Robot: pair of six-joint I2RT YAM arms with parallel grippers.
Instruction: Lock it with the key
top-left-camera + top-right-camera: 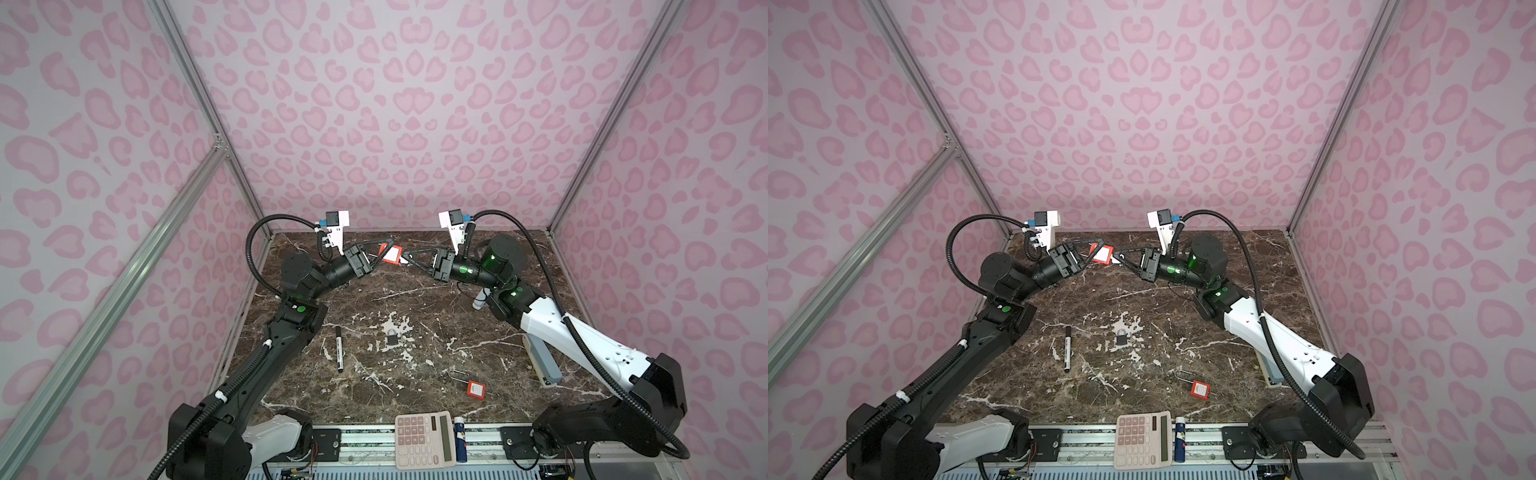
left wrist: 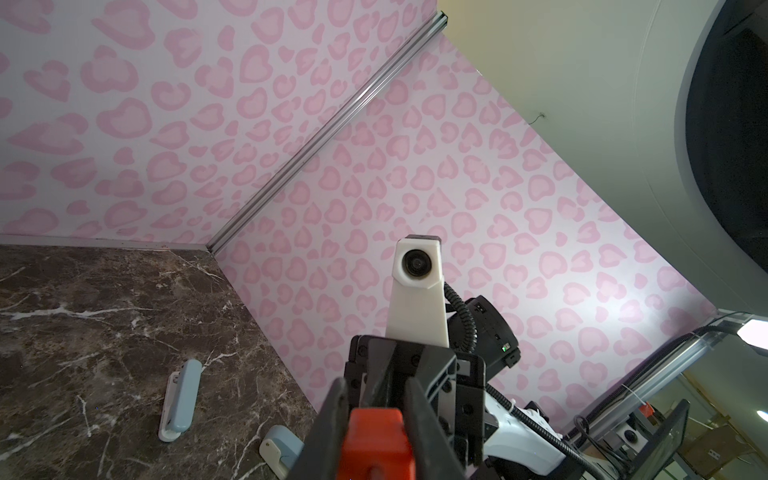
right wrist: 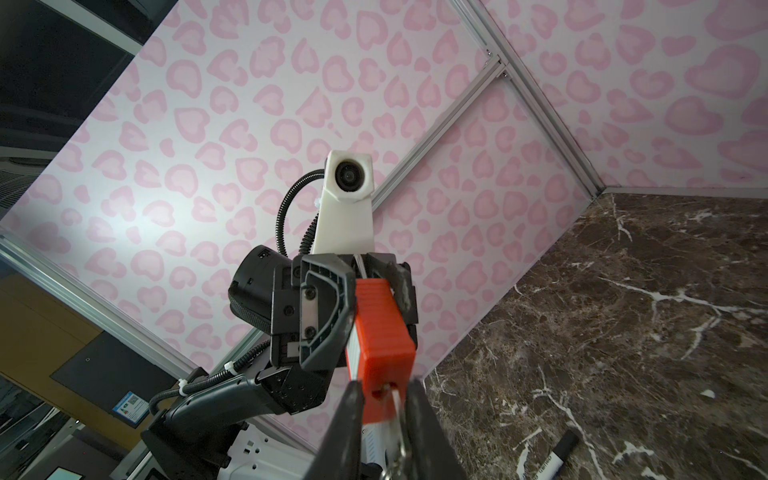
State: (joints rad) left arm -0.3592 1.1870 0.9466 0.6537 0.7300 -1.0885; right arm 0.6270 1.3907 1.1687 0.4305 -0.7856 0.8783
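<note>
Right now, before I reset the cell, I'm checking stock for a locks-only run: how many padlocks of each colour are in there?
Red padlocks: 2, one raised, one lying flat
Grey padlock: 1
Total: 3

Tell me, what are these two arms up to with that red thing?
It's a red padlock, held in the air over the back of the table. The left gripper is clamped on its body. The right gripper has its fingers on either side of the key in the lock's bottom end, though I can't tell whether it grips yet.
</note>
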